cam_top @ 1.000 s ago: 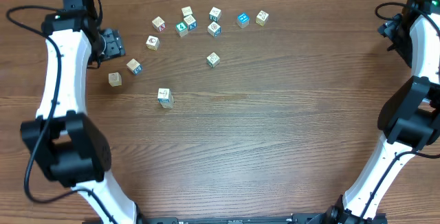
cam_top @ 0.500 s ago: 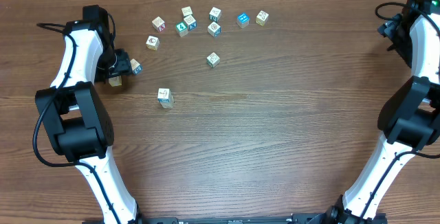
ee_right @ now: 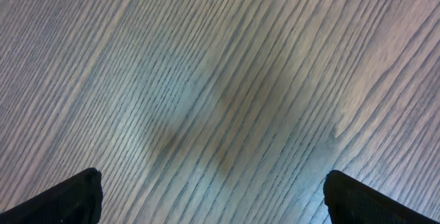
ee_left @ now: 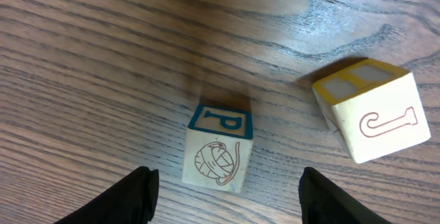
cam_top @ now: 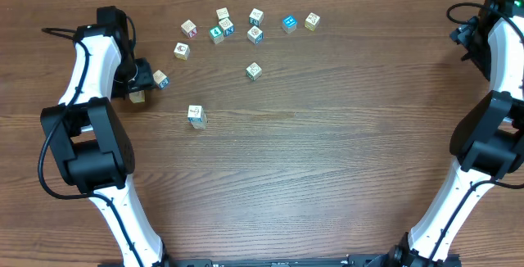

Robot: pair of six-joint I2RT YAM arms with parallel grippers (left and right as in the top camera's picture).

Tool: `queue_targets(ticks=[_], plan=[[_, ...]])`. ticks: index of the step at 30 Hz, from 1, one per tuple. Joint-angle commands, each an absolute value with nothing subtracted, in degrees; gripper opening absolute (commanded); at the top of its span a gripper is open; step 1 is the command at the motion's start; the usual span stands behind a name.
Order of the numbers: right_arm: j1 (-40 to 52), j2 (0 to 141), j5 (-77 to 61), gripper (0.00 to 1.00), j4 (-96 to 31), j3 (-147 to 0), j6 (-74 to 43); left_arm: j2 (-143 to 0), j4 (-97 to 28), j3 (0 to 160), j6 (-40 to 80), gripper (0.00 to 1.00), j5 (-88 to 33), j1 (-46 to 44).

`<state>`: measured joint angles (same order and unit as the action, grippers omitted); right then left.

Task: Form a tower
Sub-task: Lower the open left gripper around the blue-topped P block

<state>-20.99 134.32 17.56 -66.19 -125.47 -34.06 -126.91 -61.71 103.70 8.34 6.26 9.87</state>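
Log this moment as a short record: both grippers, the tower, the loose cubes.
left gripper: open, fingers either side of the P cube, not touching
right gripper: open, over bare table
tower: alone, clear of both grippers
J cube: beside the P cube, apart from it
loose cubes: scattered along the back of the table

Left gripper [cam_top: 141, 80] beside a cube [cam_top: 160, 79]; tower [cam_top: 196, 116] stands nearby.
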Motion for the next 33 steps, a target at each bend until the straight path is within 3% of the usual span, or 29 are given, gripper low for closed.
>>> queue_targets(ticks=[1, 16, 22, 29, 33], plan=[[-21.0, 134.7, 18.4, 1.00, -66.0, -126.3, -34.0, -128.1, -61.5, 103.9, 7.3, 0.60, 6.8, 10.4], [-21.0, 134.7, 18.3, 1.00, -66.0, -126.3, -34.0, -128.1, -61.1, 103.9, 7.3, 0.56, 6.4, 10.4], [-21.0, 134.7, 18.3, 1.00, -66.0, -126.3, -34.0, -128.1, -61.0, 103.9, 7.2, 0.41, 6.6, 10.4], [-21.0, 134.7, 18.3, 1.00, -66.0, -126.3, -34.0, -128.2, -61.2, 103.5, 6.8, 0.52, 6.9, 10.4], [-21.0, 134.7, 18.4, 1.00, -66.0, -126.3, -34.0, -128.2, -60.6, 103.3, 4.6, 0.52, 8.3, 10.4]])
